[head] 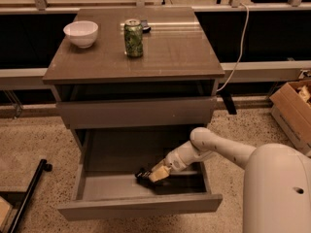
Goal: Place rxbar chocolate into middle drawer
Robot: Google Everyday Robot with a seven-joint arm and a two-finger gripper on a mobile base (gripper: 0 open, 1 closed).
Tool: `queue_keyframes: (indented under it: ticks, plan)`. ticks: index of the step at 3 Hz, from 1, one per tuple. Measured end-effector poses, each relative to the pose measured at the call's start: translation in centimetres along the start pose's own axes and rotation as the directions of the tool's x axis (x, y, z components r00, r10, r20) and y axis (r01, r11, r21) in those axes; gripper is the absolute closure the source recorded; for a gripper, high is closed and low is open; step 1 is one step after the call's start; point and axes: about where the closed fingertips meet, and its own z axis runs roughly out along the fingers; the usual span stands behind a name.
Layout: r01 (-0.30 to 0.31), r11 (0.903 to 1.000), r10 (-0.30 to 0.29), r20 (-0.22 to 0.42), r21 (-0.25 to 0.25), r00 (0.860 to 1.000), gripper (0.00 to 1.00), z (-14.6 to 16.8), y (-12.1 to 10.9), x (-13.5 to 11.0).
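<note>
The middle drawer (97, 186) is pulled out under the cabinet's closed drawer front (136, 112). My gripper (154, 174) reaches down into it from the right, low over the drawer floor and right of its middle. It is letting go of the rxbar chocolate (142, 174), a small dark bar that sticks out to the left of the tan fingertips, close to or on the drawer floor. Whether the bar touches the floor I cannot tell.
On the cabinet top stand a green patterned can (133, 38) and a white bowl (81, 33). A cardboard box (294, 111) sits on the floor at the right. A black bar with a wheel (30, 193) lies at the lower left. A cable (238, 52) hangs behind the cabinet.
</note>
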Motion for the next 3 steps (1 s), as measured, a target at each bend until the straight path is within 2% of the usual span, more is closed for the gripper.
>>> queue_keyframes:
  ticks: [1, 2, 3]
  plan:
    - [0.000, 1.0000, 0.000, -0.002, -0.006, 1.000, 0.19, 0.36, 0.13, 0.03]
    - [0.000, 0.9999, 0.000, -0.004, -0.010, 1.000, 0.00, 0.58, 0.21, 0.05]
    - [0.000, 0.9999, 0.000, -0.004, -0.011, 1.000, 0.00, 0.60, 0.22, 0.05]
